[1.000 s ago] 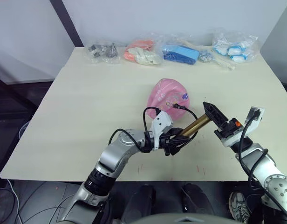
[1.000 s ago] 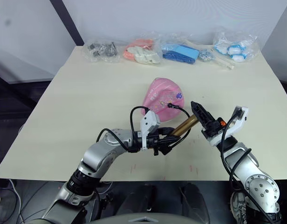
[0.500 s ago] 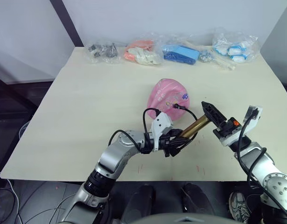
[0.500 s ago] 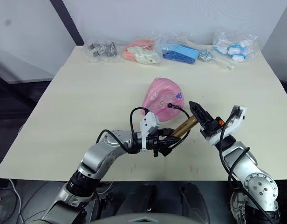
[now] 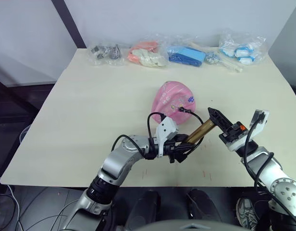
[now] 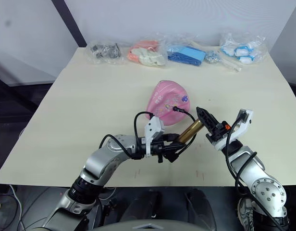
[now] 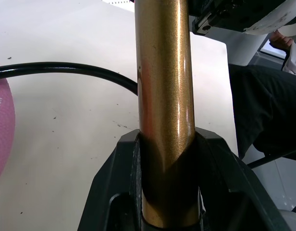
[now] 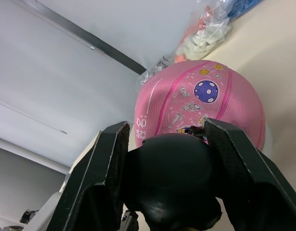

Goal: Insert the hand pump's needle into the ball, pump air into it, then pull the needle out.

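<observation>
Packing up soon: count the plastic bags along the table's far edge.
4, in a row: grey bits at the left, then pink and white pieces, blue items, white and blue items at the right.

You have the left gripper (image 6: 171,148) clamped on the hand pump (image 6: 189,131), its hose arching to the ball (image 6: 166,101). The right gripper (image 6: 207,122) grips the pump's black handle. Plastic bags (image 6: 177,52) line the table's (image 6: 90,96) far edge.

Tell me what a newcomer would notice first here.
The pink ball sits mid-table, its near side dented, with the thin black hose arching onto it. Just in front, the left gripper clamps the gold-bronze hand pump while the right gripper grips its black handle. Bags of small items line the table's far edge.
</observation>
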{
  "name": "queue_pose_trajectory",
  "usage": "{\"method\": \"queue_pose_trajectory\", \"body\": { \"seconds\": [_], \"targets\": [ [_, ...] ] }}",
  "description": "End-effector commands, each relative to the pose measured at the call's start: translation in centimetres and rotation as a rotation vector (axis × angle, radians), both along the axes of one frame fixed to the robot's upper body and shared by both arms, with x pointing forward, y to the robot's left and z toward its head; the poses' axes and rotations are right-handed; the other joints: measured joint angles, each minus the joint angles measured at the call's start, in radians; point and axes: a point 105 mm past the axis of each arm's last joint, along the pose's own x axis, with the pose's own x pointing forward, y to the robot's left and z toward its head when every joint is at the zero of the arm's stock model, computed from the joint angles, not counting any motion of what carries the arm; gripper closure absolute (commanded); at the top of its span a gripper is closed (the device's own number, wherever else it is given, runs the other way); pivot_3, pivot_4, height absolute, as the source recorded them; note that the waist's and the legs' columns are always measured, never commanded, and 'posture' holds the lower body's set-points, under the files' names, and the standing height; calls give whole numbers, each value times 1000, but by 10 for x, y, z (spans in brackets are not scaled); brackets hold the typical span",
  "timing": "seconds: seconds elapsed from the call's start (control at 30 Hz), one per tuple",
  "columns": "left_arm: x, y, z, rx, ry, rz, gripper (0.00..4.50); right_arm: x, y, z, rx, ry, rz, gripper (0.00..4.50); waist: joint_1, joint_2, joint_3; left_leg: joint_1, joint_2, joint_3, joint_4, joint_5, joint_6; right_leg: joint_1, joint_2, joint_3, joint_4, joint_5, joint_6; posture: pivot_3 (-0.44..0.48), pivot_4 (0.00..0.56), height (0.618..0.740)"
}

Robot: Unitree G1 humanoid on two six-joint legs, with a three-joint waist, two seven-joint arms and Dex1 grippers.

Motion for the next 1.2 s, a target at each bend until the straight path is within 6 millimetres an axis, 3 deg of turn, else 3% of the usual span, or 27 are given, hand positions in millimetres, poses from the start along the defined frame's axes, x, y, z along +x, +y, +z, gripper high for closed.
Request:
{"method": "queue_pose_trajectory", "body": {
  "seconds": [0.03,0.17,0.2,0.27,0.4,0.43,0.6,0.87,1.2],
  "targets": [
    [-1,-2,6,-9,-33,-16,3443,-5,6,15,-1,-74,35,2555,0,0,0,0,0,0,0,0,0,0,0,0,0,0,0,0,150,736],
    [2,1,4,0,-34,-7,3443,-5,9,15,-34,-91,45,2555,0,0,0,0,0,0,0,0,0,0,0,0,0,0,0,0,150,736],
    [3,2,4,-1,-33,-4,2643,-5,11,14,-53,-99,51,2555,0,0,0,0,0,0,0,0,0,0,0,0,0,0,0,0,150,736],
    [4,2,5,-20,-15,0,2254,-4,13,13,-96,-116,42,2555,0,0,0,0,0,0,0,0,0,0,0,0,0,0,0,0,150,736],
    [7,6,7,-32,-10,7,228,-2,14,14,-127,-141,33,2555,0,0,0,0,0,0,0,0,0,0,0,0,0,0,0,0,150,736],
    [9,8,9,-36,-12,6,97,-3,14,15,-130,-149,39,2555,0,0,0,0,0,0,0,0,0,0,0,0,0,0,0,0,150,736],
    [2,17,24,-104,-6,-52,97,-4,15,24,-216,-220,52,2555,-1,0,0,0,0,0,0,0,0,0,0,0,0,0,0,0,150,736],
    [4,39,10,-1,-24,-83,97,-13,30,45,-348,-337,170,2555,0,0,0,-1,0,0,-1,0,0,-2,0,0,0,0,0,0,150,736],
    [5,37,-9,106,-32,-216,97,-19,48,65,-420,-403,310,2555,0,0,1,-2,0,0,-1,0,0,-3,0,-1,-1,0,0,0,150,736]
  ]
}}
